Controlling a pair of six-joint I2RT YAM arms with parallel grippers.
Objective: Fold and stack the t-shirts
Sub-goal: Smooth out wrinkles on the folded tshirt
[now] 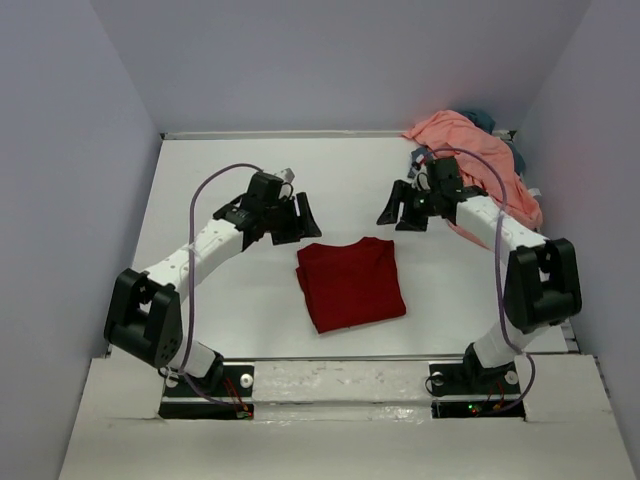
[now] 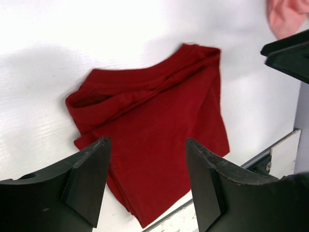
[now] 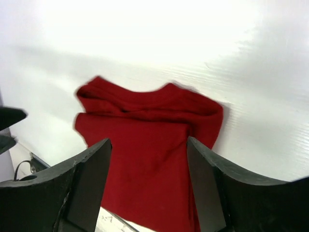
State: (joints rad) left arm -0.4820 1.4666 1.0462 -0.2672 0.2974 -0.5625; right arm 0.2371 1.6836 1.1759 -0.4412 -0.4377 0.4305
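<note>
Because the dark red t-shirt (image 1: 350,285) lies folded near the front edge of the table (image 1: 200,180), between the two arm bases, with its layers loose and a little rumpled at the collar end, a low pass by either arm could catch an edge and drag the fold open. Just beyond it, the left gripper (image 1: 293,228) and the right gripper (image 1: 402,218) hover near the cloth's far corners. Each has its jaws spread wide, with nothing between them and touching nothing. Farther back, in the far right corner, the salmon pink t-shirt (image 1: 465,140) sits heaped over the slate blue-grey t-shirt (image 1: 483,117). A grab there may lift both together, or pinch a bunched layer so the shirt comes out twisted. A trailing hem could also sweep across the folded one.
</note>
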